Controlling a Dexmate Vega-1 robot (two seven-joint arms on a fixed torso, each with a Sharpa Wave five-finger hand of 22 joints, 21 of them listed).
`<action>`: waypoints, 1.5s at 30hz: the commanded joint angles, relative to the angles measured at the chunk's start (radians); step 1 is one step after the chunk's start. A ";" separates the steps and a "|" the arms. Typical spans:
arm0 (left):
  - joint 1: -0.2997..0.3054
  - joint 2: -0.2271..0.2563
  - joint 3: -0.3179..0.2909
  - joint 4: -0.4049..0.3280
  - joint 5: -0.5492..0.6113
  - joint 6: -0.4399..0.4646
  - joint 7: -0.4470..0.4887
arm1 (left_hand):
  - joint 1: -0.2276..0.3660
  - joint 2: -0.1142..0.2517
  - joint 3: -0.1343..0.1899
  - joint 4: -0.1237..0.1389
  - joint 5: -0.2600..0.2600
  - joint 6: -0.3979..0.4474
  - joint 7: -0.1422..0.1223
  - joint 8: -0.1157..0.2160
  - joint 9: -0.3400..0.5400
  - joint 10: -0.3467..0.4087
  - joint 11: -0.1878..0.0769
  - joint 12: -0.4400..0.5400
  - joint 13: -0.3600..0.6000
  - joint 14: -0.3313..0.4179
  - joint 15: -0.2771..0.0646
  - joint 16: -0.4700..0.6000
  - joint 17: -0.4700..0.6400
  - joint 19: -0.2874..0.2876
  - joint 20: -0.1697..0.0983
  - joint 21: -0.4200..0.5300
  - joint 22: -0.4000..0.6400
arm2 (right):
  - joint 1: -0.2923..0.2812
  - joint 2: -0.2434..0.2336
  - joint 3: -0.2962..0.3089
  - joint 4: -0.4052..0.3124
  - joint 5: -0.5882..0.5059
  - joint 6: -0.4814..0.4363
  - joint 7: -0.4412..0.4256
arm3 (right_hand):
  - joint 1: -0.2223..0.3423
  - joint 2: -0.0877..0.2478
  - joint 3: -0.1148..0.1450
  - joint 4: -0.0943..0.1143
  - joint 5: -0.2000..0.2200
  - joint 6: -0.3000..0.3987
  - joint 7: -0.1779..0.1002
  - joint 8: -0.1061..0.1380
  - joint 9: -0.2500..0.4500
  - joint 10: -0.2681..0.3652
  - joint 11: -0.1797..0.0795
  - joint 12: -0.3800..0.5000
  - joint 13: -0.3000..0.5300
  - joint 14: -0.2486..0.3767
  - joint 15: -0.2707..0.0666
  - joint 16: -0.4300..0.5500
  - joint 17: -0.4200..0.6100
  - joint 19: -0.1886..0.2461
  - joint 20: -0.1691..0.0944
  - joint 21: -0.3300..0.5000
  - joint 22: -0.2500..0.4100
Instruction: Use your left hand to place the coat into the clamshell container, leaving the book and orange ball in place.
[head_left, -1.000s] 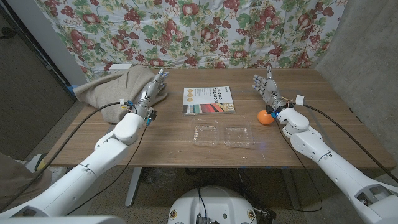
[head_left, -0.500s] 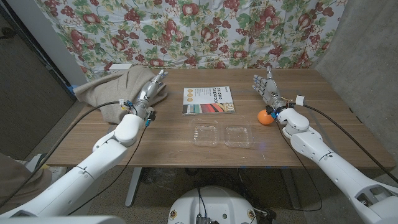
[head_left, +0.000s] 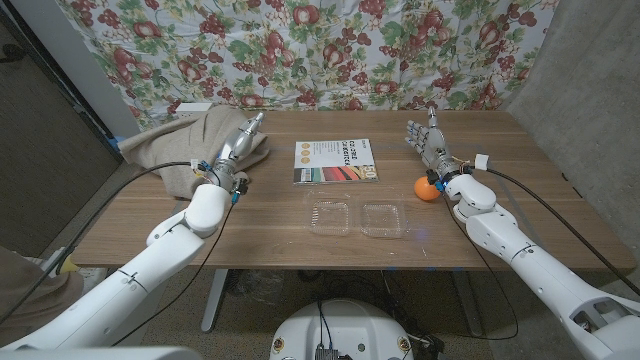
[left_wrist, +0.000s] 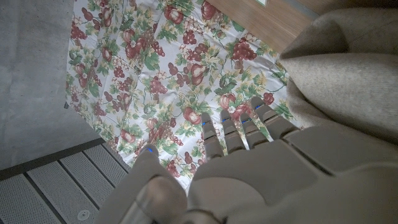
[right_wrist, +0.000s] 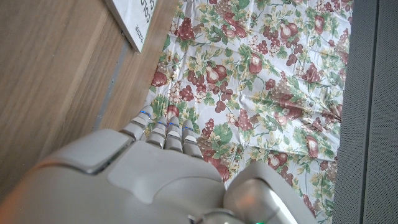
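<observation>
Coat (head_left: 190, 145): heaped at worktop's 10 o'clock corner, long axis running 9 to 3 | left hand (head_left: 240, 148): at coat's 3 o'clock edge, fingers extended over fabric, holding nothing, nearer hand | container (head_left: 359, 217): open, 5 o'clock of coat, well apart | right hand (head_left: 430, 145): spread, empty, beside ball (head_left: 427, 189).

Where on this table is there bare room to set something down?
Bare wood runs along the near edge of the table, in front of the clamshell container. There is also a patch between the left robot hand and the book. It is crowded at the far left, where the coat lies, and around the orange ball beside the right robot hand.
</observation>
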 joint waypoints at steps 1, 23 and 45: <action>0.012 0.008 -0.004 -0.043 0.084 0.085 0.058 | 0.022 0.001 0.006 -0.015 0.007 0.005 0.002 0.004 0.002 0.008 0.000 0.002 0.005 0.003 -0.028 0.007 0.003 -0.006 -0.003 0.003 0.003 | -0.010 -0.001 0.002 -0.011 -0.007 0.000 -0.018 | 0.012 0.010 0.003 -0.004 0.002 0.002 0.004 0.004 0.003 0.001 -0.002 0.007 0.004 -0.002 -0.003 0.004 0.004 -0.009 0.001 0.005 0.003; 0.039 0.032 -0.041 -0.048 0.090 0.087 0.059 | 0.072 -0.001 0.025 -0.053 0.008 -0.001 0.001 -0.001 0.002 0.009 -0.002 -0.002 0.005 -0.004 -0.025 0.005 0.003 0.000 -0.011 0.004 0.002 | -0.018 0.001 -0.001 -0.031 -0.015 -0.009 -0.039 | 0.012 0.011 0.004 -0.005 0.002 0.002 0.007 0.004 0.003 0.000 0.000 0.007 0.004 -0.001 -0.002 0.005 0.004 -0.010 0.001 0.006 0.003; 0.028 0.001 -0.039 -0.046 0.076 0.070 0.057 | 0.098 -0.004 0.034 -0.075 0.006 0.003 0.002 -0.002 0.002 0.013 -0.004 -0.003 0.005 -0.004 -0.025 0.006 0.003 0.010 -0.018 0.008 0.002 | -0.058 -0.035 0.022 -0.060 -0.005 0.018 -0.018 | 0.013 0.011 0.007 -0.006 0.001 -0.010 0.007 0.002 0.003 -0.012 -0.010 0.004 0.004 -0.014 -0.008 0.002 0.004 -0.018 0.003 0.005 0.003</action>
